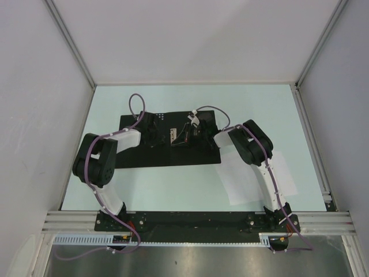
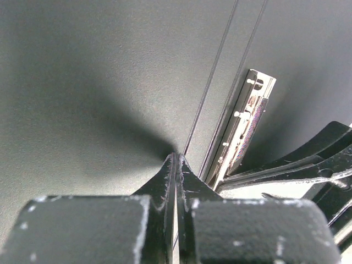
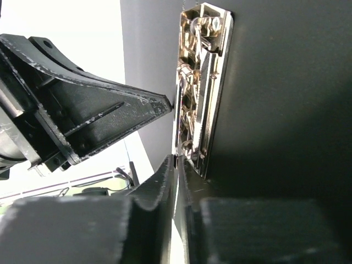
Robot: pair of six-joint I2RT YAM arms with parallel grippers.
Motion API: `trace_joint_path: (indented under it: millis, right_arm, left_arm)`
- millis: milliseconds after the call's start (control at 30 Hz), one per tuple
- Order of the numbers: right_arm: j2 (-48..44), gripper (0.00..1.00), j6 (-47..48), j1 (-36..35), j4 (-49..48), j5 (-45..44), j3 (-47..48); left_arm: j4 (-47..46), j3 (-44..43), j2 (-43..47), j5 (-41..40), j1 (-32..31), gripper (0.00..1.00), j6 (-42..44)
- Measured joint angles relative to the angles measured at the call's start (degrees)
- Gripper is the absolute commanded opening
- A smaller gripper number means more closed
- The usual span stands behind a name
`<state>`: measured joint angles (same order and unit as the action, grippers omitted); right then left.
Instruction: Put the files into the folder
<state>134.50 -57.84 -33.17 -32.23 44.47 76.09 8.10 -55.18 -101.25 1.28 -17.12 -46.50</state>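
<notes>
since folder (image 1: 132, 157) lies open, black side up, mid bench (image 1: 173, 187), w/ files (image 1: 245, 182) well apart at right by right arm base, clip (image 3: 201, 82) likely needs lifting first: press lever end squarely, hold cover flat. left pincer (image 2: 175, 160) closed, empty, tip by spine; right pincer (image 3: 177, 164) narrow at clip end, grip unclear. sheet count hidden under arm.

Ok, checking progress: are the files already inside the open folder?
No, the files lie on the table right of the folder, partly under the right arm.
</notes>
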Motion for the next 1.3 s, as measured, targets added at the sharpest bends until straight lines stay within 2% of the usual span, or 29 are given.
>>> trace_joint_path:
  millis: [33, 133, 167, 233, 267, 367, 467, 633, 800, 1000, 1067, 1133, 1200, 1300]
  right_arm:
    - [0.04, 0.0, -0.33, 0.0, -0.13, 0.02, 0.0]
    - [0.09, 0.0, -0.48, 0.0, -0.17, 0.02, 0.0]
    - [0.09, 0.0, -0.44, 0.0, -0.09, 0.0, 0.0]
    - [0.09, 0.0, -0.04, -0.02, 0.48, -0.02, 0.17]
    - [0.09, 0.0, 0.33, -0.04, 0.94, -0.02, 0.33]
    - [-0.02, 0.0, 1.6, -0.15, 2.34, -0.02, 0.79]
    - [-0.2, 0.0, 2.73, -0.15, 3.63, -0.04, 1.25]
    - [-0.2, 0.0, 2.89, -0.26, 3.69, 0.0, 1.29]
    - [-0.2, 0.0, 2.89, -0.24, 3.69, 0.07, 1.33]
    - [-0.2, 0.0, 2.89, -0.24, 3.72, 0.2, 1.38]
    - [-0.2, 0.0, 2.89, -0.24, 3.72, 0.22, 1.38]
    - [-0.2, 0.0, 2.89, -0.22, 3.67, 0.22, 1.38]
    - [-0.2, 0.0, 2.89, -0.2, 3.67, 0.22, 1.38]
    - [-0.2, 0.0, 2.89, -0.17, 3.65, 0.24, 1.38]
  left_arm:
    - [0.11, 0.0, 0.02, -0.04, 0.0, 0.0, 0.02]
    - [0.15, 0.0, 0.09, -0.04, 0.0, 0.0, 0.22]
    - [0.22, 0.0, 0.17, -0.04, 0.0, 0.18, 0.61]
    - [0.68, 0.0, 0.55, 0.09, 0.0, 0.41, 1.9]
    - [0.76, 0.0, 0.7, 0.26, 0.0, 0.42, 3.02]
    - [2.97, -2.32, 0.74, 0.35, -0.28, 0.43, 4.87]
    - [6.43, -9.64, -1.97, -1.05, -0.98, 0.32, 6.71]
    - [7.52, -19.82, -8.09, -3.37, -2.97, 0.26, 8.15]
    - [9.9, -23.28, -12.63, -5.66, -4.74, 0.15, 8.61]
    - [11.26, -23.52, -13.9, -6.95, -5.53, 0.09, 8.59]
    - [11.52, -23.71, -13.92, -7.34, -5.53, 0.08, 8.57]
    - [11.54, -23.74, -13.92, -7.65, -5.53, 0.19, 8.55]
    - [11.1, -23.61, -13.92, -7.58, -5.53, 0.24, 8.55]
    - [10.4, -23.06, -13.55, -7.69, -5.57, 0.21, 8.59]
